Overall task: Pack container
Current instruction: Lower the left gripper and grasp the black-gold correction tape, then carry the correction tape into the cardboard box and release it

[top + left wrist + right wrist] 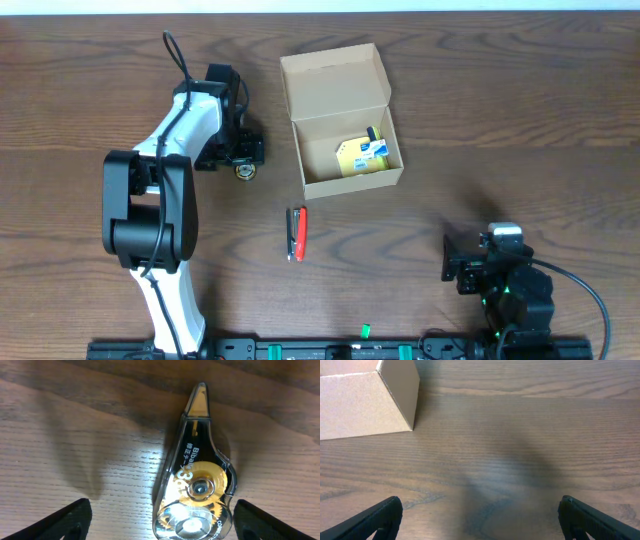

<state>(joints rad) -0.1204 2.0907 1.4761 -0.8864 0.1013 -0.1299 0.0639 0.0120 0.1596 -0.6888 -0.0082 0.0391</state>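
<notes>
The tan cardboard container [345,115] stands open at the back middle, flap lid [333,79] tilted back; a yellow item [361,155] lies inside. Its corner shows in the right wrist view [367,402]. A clear correction tape dispenser [195,487] with gold gears lies on the table between the open fingers of my left gripper [160,522] [243,158], which sits left of the container. A red and black stapler [297,233] lies in front of the container. My right gripper [480,515] is open and empty, at the front right in the overhead view [462,265].
The wooden table [500,120] runs to its back edge just behind the container. A mounting rail [330,350] lies along the front edge.
</notes>
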